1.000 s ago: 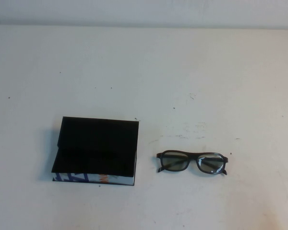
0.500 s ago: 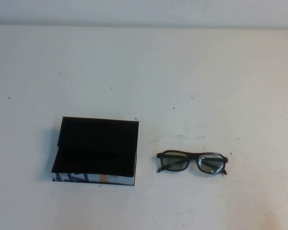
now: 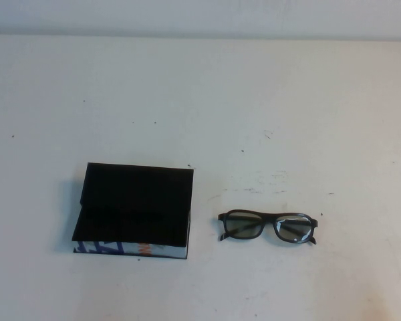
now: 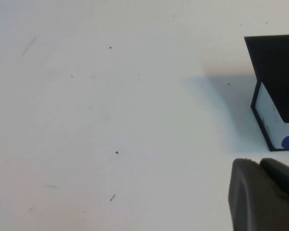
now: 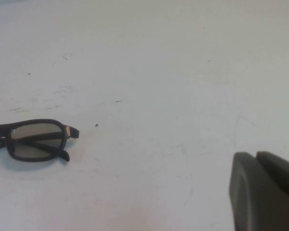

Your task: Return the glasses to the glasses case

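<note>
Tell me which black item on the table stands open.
The glasses case, on the robot's left: its flap lid is raised, showing black lining. The glasses lie apart, to its right. Left gripper and right gripper touch neither.

glasses [image 3: 267, 227]: black thick-framed, clear lenses, arms folded, lying flat on the white table [image 3: 254, 100], right of the case | glasses case [image 3: 135, 209]: black box, flap lid open, blue-white-orange patterned near side, just left of the glasses, apart
</note>
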Motion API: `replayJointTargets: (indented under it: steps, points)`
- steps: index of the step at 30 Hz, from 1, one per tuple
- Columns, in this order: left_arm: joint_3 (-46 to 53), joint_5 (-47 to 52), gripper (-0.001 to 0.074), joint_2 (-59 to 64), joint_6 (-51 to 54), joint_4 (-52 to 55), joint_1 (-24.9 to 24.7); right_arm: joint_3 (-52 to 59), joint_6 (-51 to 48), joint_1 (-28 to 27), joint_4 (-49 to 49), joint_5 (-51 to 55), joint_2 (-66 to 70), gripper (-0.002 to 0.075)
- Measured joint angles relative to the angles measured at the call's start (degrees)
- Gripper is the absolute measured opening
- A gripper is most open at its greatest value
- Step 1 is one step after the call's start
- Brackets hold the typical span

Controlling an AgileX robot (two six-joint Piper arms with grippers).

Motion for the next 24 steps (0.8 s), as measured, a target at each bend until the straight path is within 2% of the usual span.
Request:
replayJointTargets:
  steps: [9,17,21,24]
  points:
    - [0.00,0.00,-0.0004,0.00,0.00,0.05,0.00,0.00,0.00,0.00,1.32,-0.14,0.00,-0.0011]
    - [0.00,0.00,-0.0004,0.00,0.00,0.05,0.00,0.00,0.00,0.00,31.73,-12.05,0.00,-0.0011]
    - [0.00,0.00,-0.0004,0.00,0.00,0.05,0.00,0.00,0.00,0.00,39.36,-16.16,0.00,-0.0011]
    - [0.00,0.00,-0.0004,0.00,0.00,0.05,0.00,0.00,0.00,0.00,42.93,-14.89,0.00,-0.0011]
